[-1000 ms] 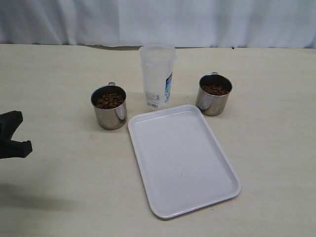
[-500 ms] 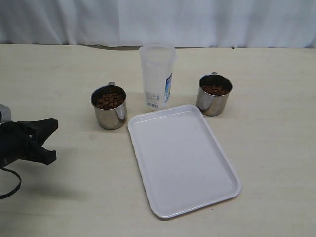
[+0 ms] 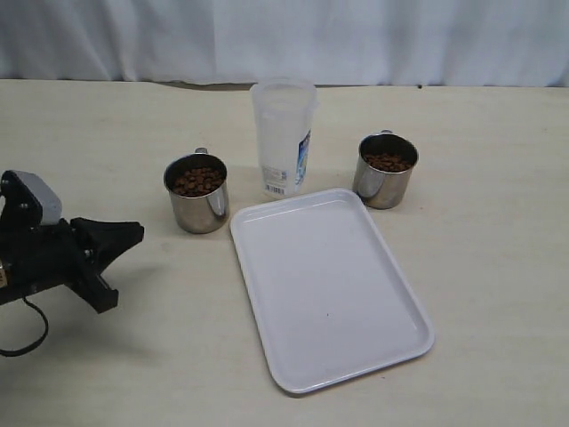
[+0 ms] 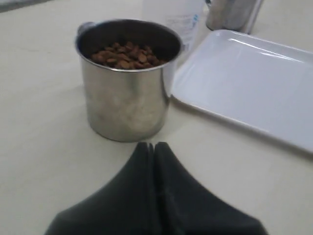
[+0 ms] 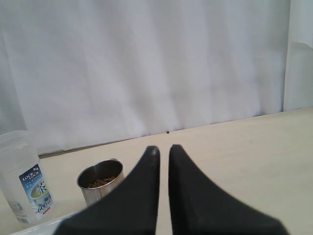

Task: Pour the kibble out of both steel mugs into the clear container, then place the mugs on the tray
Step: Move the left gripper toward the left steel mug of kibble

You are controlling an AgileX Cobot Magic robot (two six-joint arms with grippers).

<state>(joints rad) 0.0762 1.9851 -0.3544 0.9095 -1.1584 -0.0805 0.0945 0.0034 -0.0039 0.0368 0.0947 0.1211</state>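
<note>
Two steel mugs hold brown kibble (image 3: 197, 181): the left mug (image 3: 197, 206) and the right mug (image 3: 384, 182) flank the clear container (image 3: 283, 138), which stands upright between them. The white tray (image 3: 329, 285) lies in front with nothing on it. My left gripper (image 3: 132, 234) is shut and holds nothing, low over the table left of the left mug. Its wrist view shows the shut tips (image 4: 152, 144) a short way from that mug (image 4: 126, 103). My right gripper (image 5: 161, 149) is shut and holds nothing; beyond it are the right mug (image 5: 99, 185) and the container (image 5: 22, 178). It is outside the exterior view.
A white curtain (image 3: 284, 36) hangs along the table's far edge. Bare beige tabletop (image 3: 498, 267) stretches to the right of the tray and in front of the left arm. The left arm's cable (image 3: 27, 342) loops near the left edge.
My left gripper has come in from the left edge and moved right toward the left mug. Mugs, container and tray have not moved.
</note>
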